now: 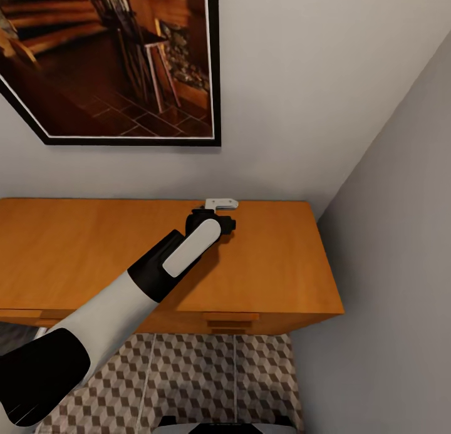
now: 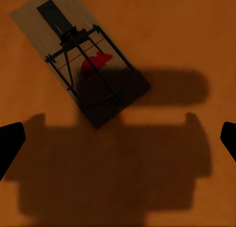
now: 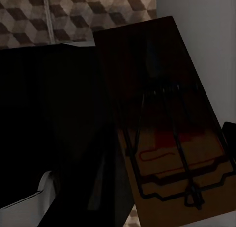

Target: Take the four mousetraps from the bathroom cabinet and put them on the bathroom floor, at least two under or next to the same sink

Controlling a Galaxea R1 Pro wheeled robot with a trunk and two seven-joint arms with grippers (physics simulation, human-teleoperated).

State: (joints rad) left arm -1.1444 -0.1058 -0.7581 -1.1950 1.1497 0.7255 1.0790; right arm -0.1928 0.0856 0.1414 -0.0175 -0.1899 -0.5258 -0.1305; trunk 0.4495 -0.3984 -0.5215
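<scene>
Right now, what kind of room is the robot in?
Probably a room in a home, maybe a bathroom, though no sink or tub is in sight. Clues: a patterned tile floor, a wooden cabinet against the wall, and a framed picture hanging above it.

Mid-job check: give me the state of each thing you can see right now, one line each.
mousetrap on the cabinet top: lying flat, ungripped, between the open fingers' reach.
second mousetrap: held close at the right gripper, off the floor.
left gripper: open, above the cabinet.
bathroom floor: no trap visible on it.
</scene>
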